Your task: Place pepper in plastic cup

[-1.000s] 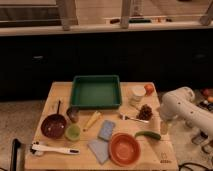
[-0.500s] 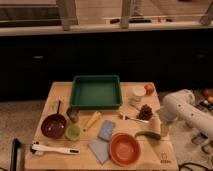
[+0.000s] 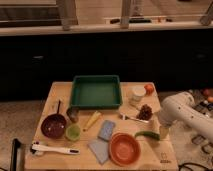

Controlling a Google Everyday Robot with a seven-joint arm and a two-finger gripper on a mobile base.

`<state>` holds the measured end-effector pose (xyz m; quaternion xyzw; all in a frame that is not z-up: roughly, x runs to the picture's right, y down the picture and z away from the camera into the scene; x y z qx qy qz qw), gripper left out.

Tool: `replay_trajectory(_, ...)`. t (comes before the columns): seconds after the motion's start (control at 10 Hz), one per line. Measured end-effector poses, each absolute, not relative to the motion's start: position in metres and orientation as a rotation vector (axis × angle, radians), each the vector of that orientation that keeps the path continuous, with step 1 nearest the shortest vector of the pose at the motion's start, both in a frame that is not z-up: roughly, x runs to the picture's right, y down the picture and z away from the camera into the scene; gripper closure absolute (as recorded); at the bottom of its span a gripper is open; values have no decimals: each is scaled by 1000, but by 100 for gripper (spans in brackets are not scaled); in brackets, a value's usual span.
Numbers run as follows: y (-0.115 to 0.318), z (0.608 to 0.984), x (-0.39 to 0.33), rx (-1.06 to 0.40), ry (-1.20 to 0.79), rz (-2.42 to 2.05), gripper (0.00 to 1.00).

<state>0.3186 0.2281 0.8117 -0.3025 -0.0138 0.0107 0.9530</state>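
Observation:
The dark green pepper (image 3: 146,135) lies on the wooden table (image 3: 55,95) just right of the orange bowl (image 3: 124,149). The translucent light green plastic cup (image 3: 73,132) stands at the left, next to the purple bowl (image 3: 53,126). My gripper (image 3: 163,131) hangs from the white arm (image 3: 181,112) at the table's right edge, just right of the pepper's end and close to it.
A green tray (image 3: 96,92) sits at the back middle. A white cup (image 3: 137,95), an orange fruit (image 3: 149,88) and a dark grape bunch (image 3: 145,112) are at back right. A pale yellow item (image 3: 91,120), blue sponges (image 3: 102,137), a fork (image 3: 131,118) and a white-handled tool (image 3: 52,149) lie around.

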Motion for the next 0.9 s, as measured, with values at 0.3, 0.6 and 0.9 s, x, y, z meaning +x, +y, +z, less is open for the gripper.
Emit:
replay_trajectory(0.3, 242, 812, 306, -622, -47, 10, 20)
replay_trajectory(0.6, 260, 819, 296, -635, -59, 0, 33)
replay_trajectory(0.9, 264, 821, 292, -634, -58, -5, 63)
